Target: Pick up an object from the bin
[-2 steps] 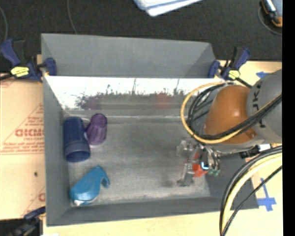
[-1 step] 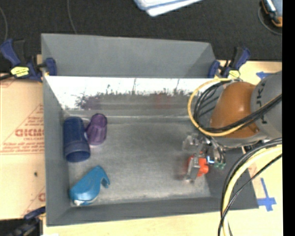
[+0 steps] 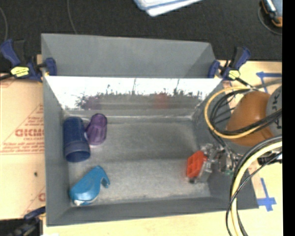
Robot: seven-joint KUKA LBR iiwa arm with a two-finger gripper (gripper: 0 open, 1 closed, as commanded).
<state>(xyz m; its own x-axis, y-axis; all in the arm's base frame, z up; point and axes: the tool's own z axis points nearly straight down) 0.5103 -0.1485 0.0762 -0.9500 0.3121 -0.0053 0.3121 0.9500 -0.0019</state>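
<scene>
Light-blue rounded plastic piece (image 3: 88, 186) lies nearest, at the front-left corner of the bin (image 3: 128, 58). Behind it a dark-blue cup (image 3: 75, 140) lies on its side against a purple cup (image 3: 96, 129). The likely target is the orange-red block (image 3: 196, 165) near the right wall, with the pincer (image 3: 212, 162) at its right side, touching or just beside it. Whether the pincer is apart, together or clamped on the block cannot be told. A sound grasp would centre on the block, clear of the wall, then lift straight up. The arm enters over the right rim, wrist low, with its orange cover (image 3: 248, 114) and cables (image 3: 208, 116) above.
</scene>
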